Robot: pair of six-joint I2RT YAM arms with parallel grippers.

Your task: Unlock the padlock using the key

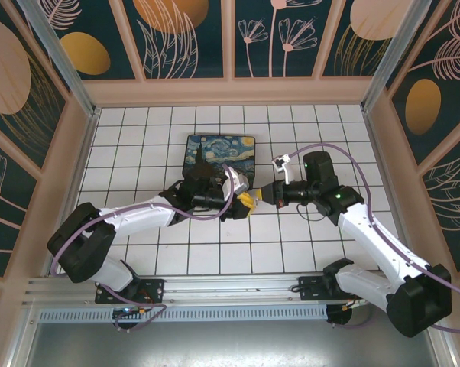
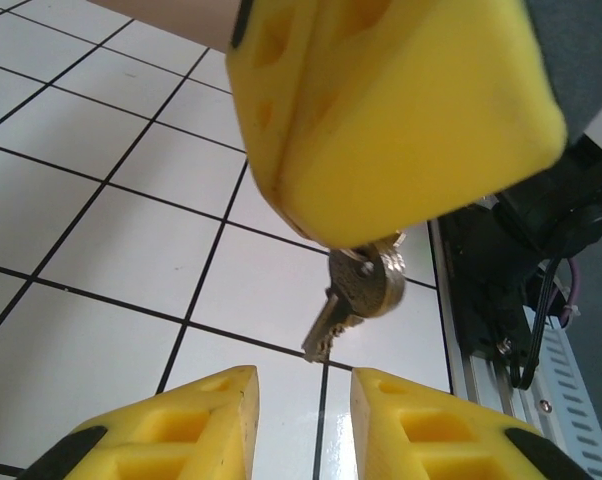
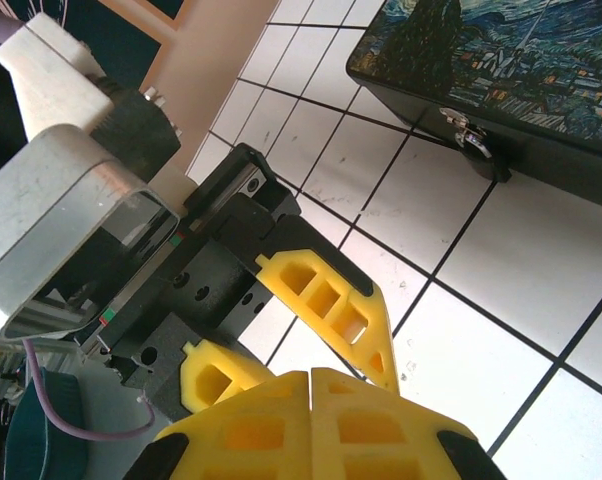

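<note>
Yellow-fingered left gripper (image 2: 303,382) stands open and empty; yellow right gripper (image 3: 310,385) is closed on tiny brownish-silver metal key (image 2: 356,290)

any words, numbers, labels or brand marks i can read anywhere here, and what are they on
None can be read in these views.
key: any stamp on its round head is too blurred to read.
box lid: swirly blue-and-yellow painting, no lettering.
wall panels: plant and circle drawings, no words.
</note>
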